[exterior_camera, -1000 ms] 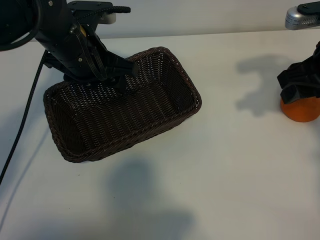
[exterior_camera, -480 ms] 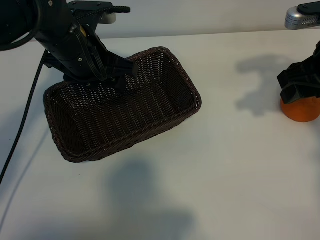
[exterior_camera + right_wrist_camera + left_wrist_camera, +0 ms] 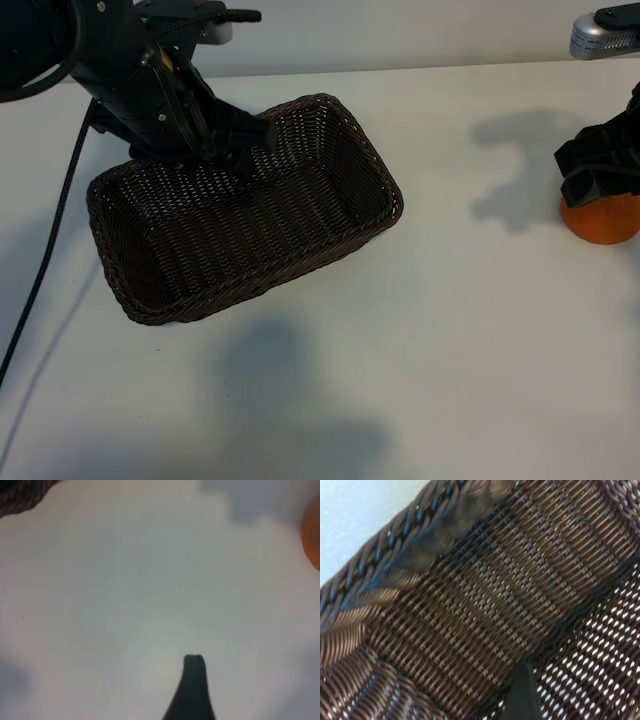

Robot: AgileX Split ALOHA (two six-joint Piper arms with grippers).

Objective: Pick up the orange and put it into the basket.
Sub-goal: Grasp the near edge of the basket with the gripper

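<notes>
The dark-brown wicker basket [image 3: 392,200] stands at the left of the white table, tilted to the table's edges. My left gripper [image 3: 240,150] hangs open at its far rim, and the left wrist view shows one finger [image 3: 522,695] above the basket. The orange [image 3: 603,222] rests on the table at the far right. My right gripper [image 3: 600,170] stands open high over the table, off to its side, and hides its top. In the right wrist view one finger [image 3: 193,667] hovers over bare table, with the orange [image 3: 313,540] off to the side at the picture's edge.
A black cable [image 3: 50,230] runs down the left side beside the basket. A grey camera mount [image 3: 605,35] sticks out at the top right. White table [image 3: 450,330] stretches between basket and orange. A corner of the basket [image 3: 20,492] shows far off in the right wrist view.
My left gripper has stayed at the basket's far rim. The basket, the orange and my right gripper have stayed where they were.
</notes>
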